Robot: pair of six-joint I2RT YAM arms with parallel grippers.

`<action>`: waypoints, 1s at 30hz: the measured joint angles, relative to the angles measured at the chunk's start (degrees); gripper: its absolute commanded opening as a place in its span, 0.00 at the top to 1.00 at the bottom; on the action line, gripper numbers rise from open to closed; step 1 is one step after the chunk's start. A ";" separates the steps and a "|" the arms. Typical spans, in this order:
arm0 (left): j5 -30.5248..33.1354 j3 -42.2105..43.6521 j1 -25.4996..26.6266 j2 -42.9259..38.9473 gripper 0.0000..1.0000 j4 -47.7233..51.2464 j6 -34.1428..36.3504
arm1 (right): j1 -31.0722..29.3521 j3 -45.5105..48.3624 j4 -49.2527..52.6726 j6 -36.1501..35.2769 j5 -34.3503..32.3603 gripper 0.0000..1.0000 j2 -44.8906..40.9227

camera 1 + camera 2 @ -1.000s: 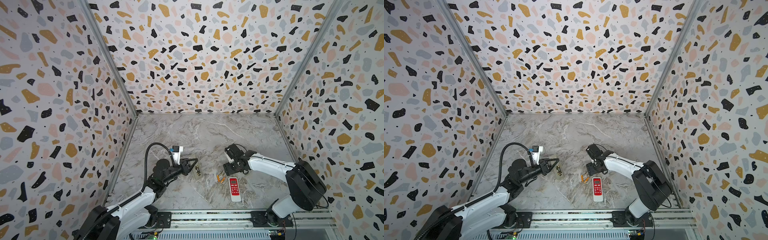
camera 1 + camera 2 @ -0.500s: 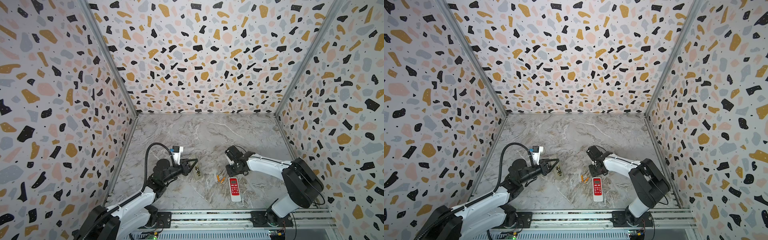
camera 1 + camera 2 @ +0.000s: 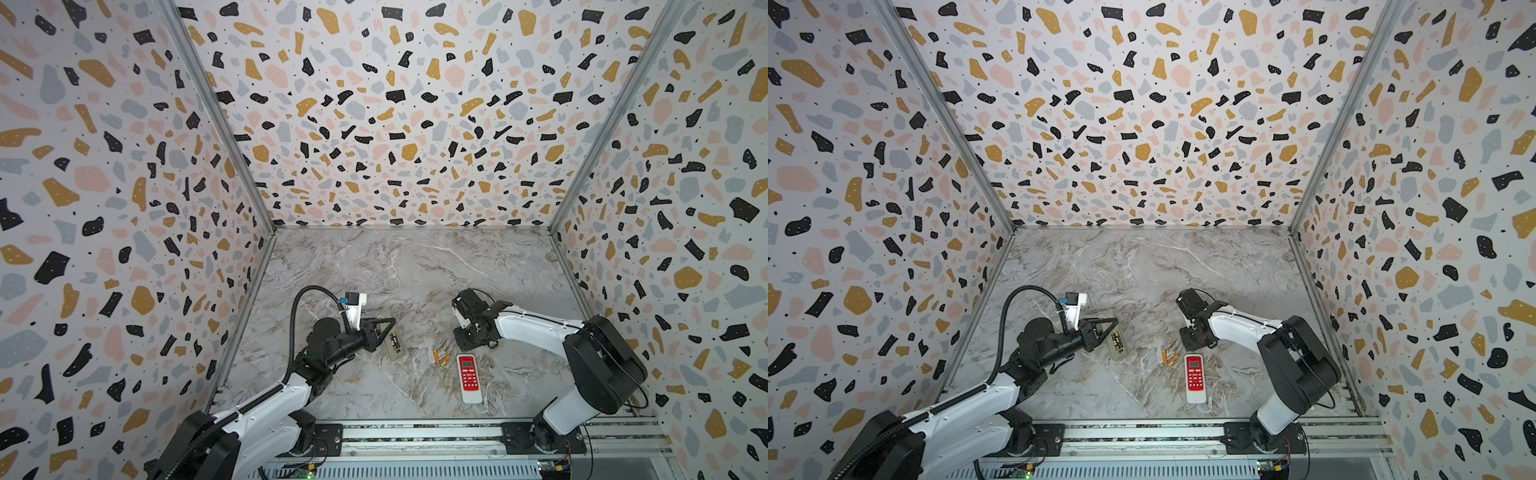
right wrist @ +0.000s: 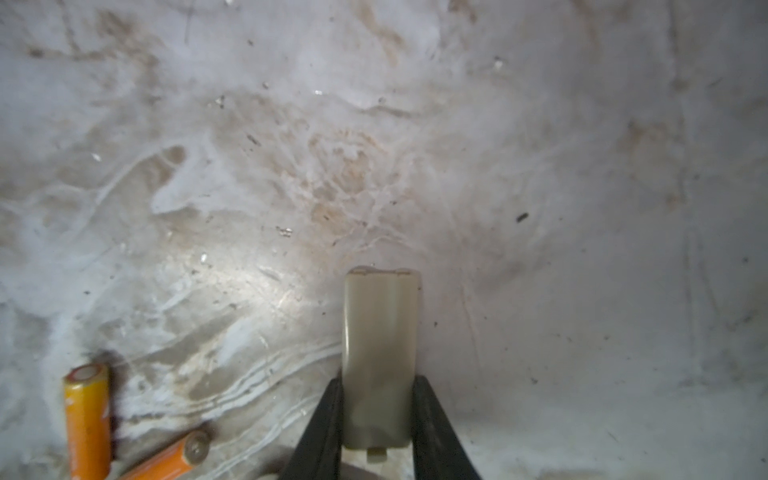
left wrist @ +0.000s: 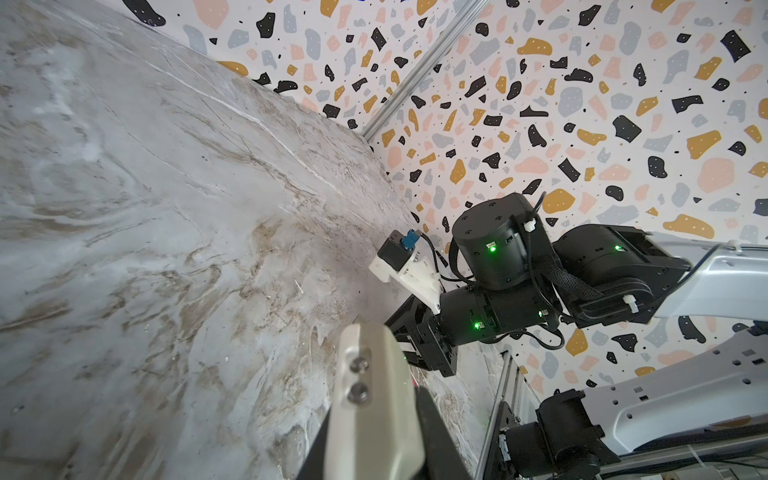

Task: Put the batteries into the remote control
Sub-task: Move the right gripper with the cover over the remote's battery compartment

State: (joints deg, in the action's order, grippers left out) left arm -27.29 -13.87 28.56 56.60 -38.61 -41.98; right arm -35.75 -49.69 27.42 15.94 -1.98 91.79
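1. Two slim orange cylinder batteries (image 3: pixel 439 358) (image 4: pixel 87 419) lie on the grey marbled table (image 3: pixel 374 266). They are just left of the display end of the red-and-white plastic remote control (image 3: pixel 469 377) in both top views. They form a narrow V, close to that remote but not touching it.
2. The red-and-white remote control (image 3: pixel 1195 377) lies flat with its buttons up, and neither arm touches it.
3. The right fingers (image 4: pixel 324 424) point down at the table just beyond the red-and-white remote's display end, towards the back wall. They grip a flat beige rectangular plastic cover (image 4: pixel 380 357), with one black finger pressed on each long edge. I cannot tell whether the cover rests on the table or is lifted off it.
4. The left fingers (image 5: pixel 436 440) are well to the left of the red-and-white remote, past the orange batteries. They are closed on a long beige plastic remote control (image 3: pixel 394 343) (image 5: pixel 374 399), which sits between them.
5. Small dark parts show in the upper face of the beige remote (image 3: pixel 1116 343). They are too small to make out.
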 measured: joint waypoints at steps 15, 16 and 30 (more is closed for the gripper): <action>0.63 0.00 0.00 -0.07 1.00 0.50 0.07 | -0.48 -2.95 -0.66 -2.97 -0.63 0.62 2.73; 0.63 0.00 0.00 -0.07 1.00 0.59 0.07 | -0.48 -2.84 -0.76 -2.95 -0.61 0.63 2.67; 1.88 1.01 0.00 -0.28 1.00 -0.85 -1.27 | -0.48 -2.45 -1.44 -2.56 0.00 0.80 2.49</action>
State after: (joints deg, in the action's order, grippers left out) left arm -25.41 -12.86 28.56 56.31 -39.46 -43.24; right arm -36.23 -52.14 25.98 13.39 -1.98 94.28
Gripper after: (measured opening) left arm 0.232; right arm 0.268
